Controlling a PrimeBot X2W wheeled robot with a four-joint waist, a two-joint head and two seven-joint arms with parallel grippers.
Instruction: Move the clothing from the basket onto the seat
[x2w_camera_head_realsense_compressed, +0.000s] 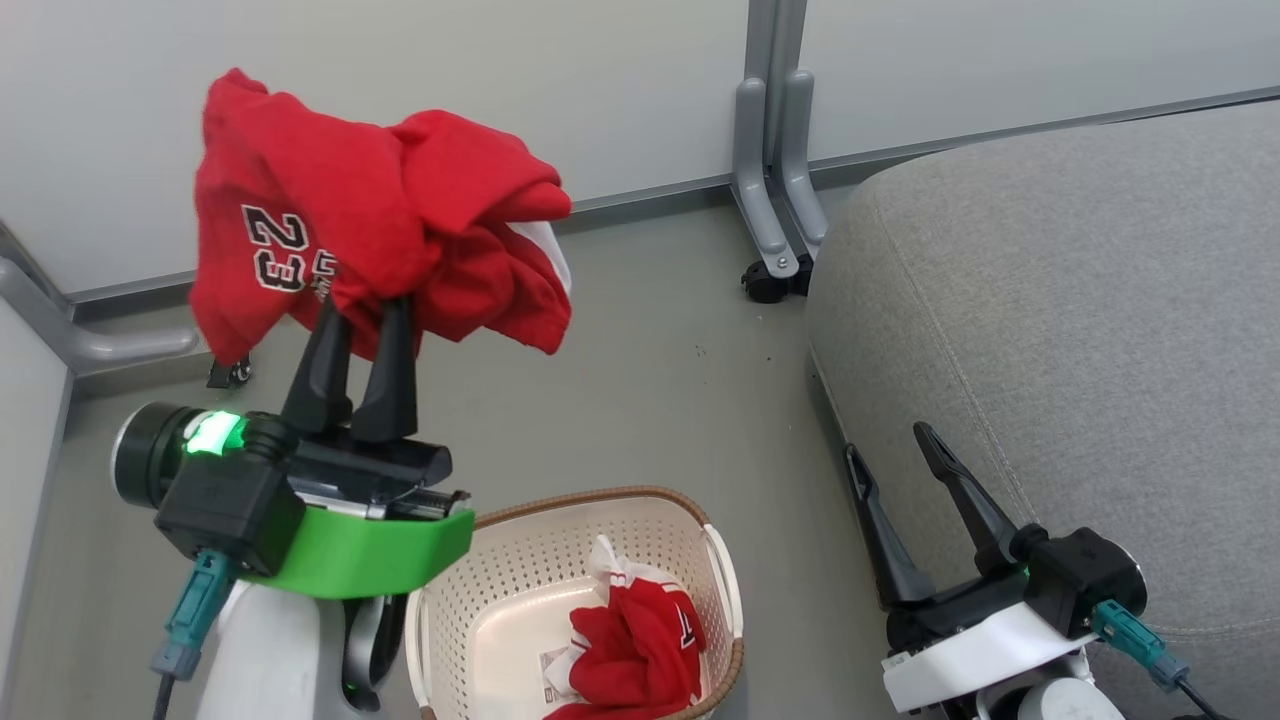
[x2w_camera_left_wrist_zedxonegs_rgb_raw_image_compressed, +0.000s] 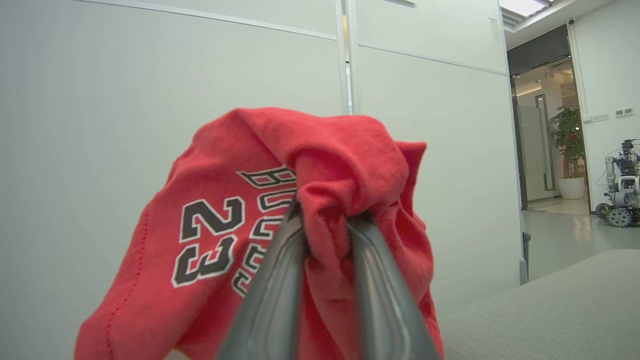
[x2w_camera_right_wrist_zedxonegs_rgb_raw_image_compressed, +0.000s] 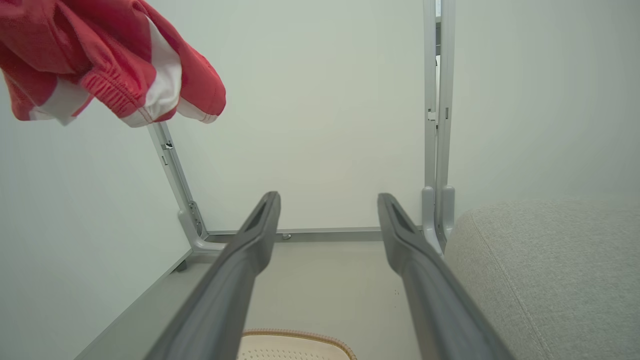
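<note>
The left gripper (x2w_camera_head_realsense_compressed: 362, 305) was clamped on a bunched red jersey (x2w_camera_head_realsense_compressed: 330, 200), high above and left of the basket (x2w_camera_head_realsense_compressed: 640, 497); a second jersey (x2w_camera_head_realsense_compressed: 640, 640) lay inside it. The right gripper (x2w_camera_head_realsense_compressed: 885, 440), right of the basket, stood apart, empty. The red jersey would best be carried well over the seat (x2w_camera_head_realsense_compressed: 1080, 300), right of the basket, before release. It read "23" and "BU…".

Bright, even indoor light, faint shadows; wrist views bow at edges, left end effector (x2w_camera_left_wrist_zedxonegs_rgb_raw_image_compressed: 327, 217) blurs close-up.
</note>
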